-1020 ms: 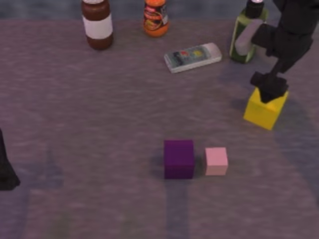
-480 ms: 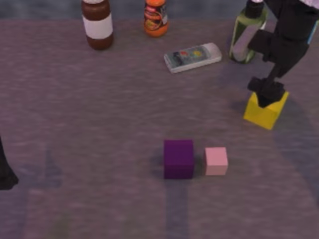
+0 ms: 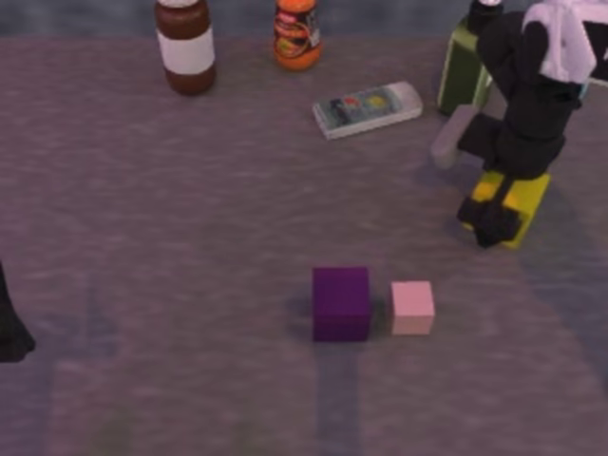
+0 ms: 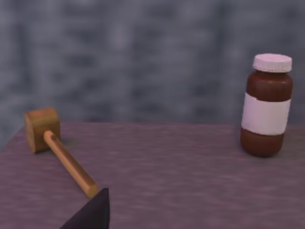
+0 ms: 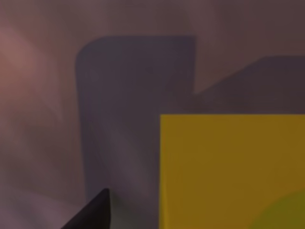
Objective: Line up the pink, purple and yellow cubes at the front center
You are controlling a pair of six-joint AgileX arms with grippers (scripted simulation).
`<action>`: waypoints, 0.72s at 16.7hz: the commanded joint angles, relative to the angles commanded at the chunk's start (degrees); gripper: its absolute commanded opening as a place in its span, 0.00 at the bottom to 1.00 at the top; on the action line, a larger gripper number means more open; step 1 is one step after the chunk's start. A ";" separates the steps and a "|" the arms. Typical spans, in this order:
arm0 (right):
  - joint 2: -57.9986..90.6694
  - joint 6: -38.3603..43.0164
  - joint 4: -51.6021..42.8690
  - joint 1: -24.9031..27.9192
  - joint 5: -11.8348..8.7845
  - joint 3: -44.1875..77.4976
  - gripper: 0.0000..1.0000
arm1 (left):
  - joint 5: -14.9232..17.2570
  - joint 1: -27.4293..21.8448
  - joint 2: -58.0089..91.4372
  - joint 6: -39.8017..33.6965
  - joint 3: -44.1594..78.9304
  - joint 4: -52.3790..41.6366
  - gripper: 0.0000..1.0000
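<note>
While my left arm sits parked at the far left edge of the table [image 3: 190, 190], only a dark sliver of its gripper [image 3: 11, 337] showing from above, my right arm reaches down over the right side of the table. My right gripper [image 3: 494, 220] is lowered onto the yellow cube [image 3: 528, 195], covering most of its top and near side; I cannot tell how far the fingers are parted or whether they grip it. From the right wrist view, the yellow cube fills the lower corner of the frame, very close, with one dark fingertip [image 5: 95, 210] just beside it and apart from its face. The purple cube [image 3: 341, 302] sits near the front center of the table, and the smaller pink cube [image 3: 412, 306] lies just to its right, close but with a narrow gap between them. The yellow cube lies well apart from that pair, farther back and to the right. Along the back edge stand a brown jar [image 3: 185, 46] with a white label, an orange bottle [image 3: 297, 34] and a green bottle [image 3: 462, 76], with a flat white remote-like item [image 3: 368, 108] lying in front of them. A wooden mallet [image 4: 52, 143] shows in the left wrist view.
</note>
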 joint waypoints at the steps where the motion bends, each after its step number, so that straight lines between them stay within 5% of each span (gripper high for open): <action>1: 0.02 0.00 0.04 0.00 0.00 -0.03 1.00 | 0.00 0.00 0.00 0.00 0.00 0.00 1.00; 3: 0.02 0.00 0.04 0.00 0.00 -0.03 1.00 | 0.00 0.00 0.00 0.00 0.00 0.00 1.00; 12: 0.02 0.00 0.04 0.00 0.00 -0.03 0.32 | 0.00 0.00 0.00 0.00 0.00 0.00 1.00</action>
